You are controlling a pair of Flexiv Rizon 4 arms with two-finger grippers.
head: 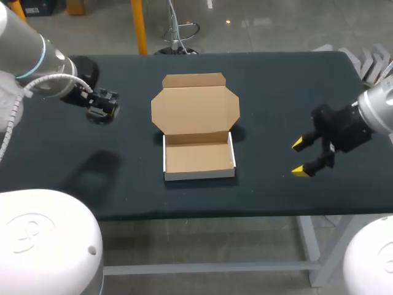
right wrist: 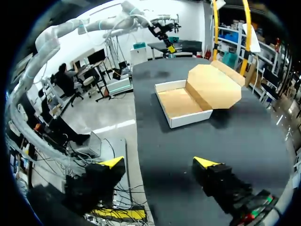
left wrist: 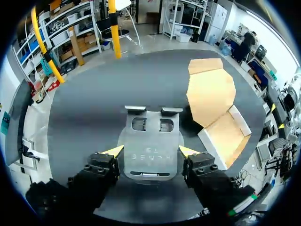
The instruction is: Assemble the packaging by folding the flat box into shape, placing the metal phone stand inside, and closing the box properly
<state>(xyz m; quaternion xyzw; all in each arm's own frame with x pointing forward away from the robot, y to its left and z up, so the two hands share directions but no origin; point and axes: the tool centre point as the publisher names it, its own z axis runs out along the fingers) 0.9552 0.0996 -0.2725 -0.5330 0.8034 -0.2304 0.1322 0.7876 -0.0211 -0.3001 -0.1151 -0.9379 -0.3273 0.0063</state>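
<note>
Left gripper (left wrist: 150, 150) is clamped on the phone stand (left wrist: 149, 139): both yellow fingertips (left wrist: 114, 150) press the grey metal plate from opposite sides. The plate runs forward from between the fingers. Its two cut-out holes and its two bent tabs are at the far end, ahead of the tips. In the head view the left gripper (head: 101, 107) hangs over the black table (head: 264, 92); the stand is hard to make out there.

The box (left wrist: 216, 99) is ahead of this gripper and off to its right side, apart from the stand. It is folded up and open, with the tray (head: 198, 158) empty and the lid (head: 195, 109) raised and tilted back.

Right gripper (head: 299, 157) has its fingers wide apart and holds nothing. It hovers on the other side of the box, well apart from it. From its wrist the right gripper (right wrist: 159, 162) is over the near table edge. The box (right wrist: 181, 104) is ahead of its fingers with the tray nearer and the lid (right wrist: 214, 87) beyond. The box lies between the two grippers.
</note>
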